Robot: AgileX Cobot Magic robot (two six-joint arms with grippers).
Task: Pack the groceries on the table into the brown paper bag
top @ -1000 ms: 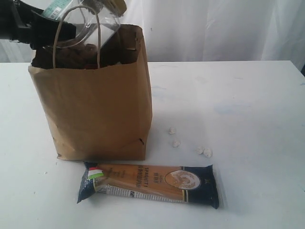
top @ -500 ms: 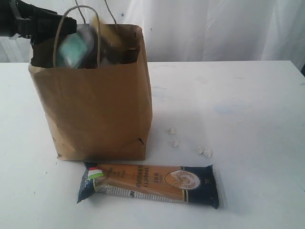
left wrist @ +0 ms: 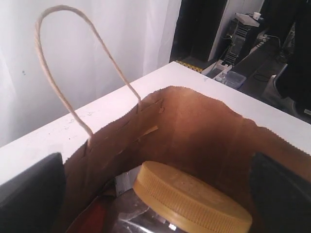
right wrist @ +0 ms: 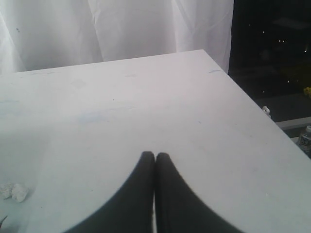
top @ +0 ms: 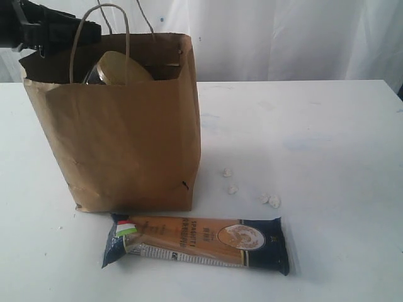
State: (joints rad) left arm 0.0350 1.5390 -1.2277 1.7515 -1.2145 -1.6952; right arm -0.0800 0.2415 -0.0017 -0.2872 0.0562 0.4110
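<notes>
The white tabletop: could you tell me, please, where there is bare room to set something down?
Free: the right side of the large white tabletop, beyond the small white lumps, and the front-left corner. Crowded: the front middle, where the long navy-orange spaghetti pack lies close before the tall brown paper bag, its mouth taken up by the gold-lidded jar.
</notes>
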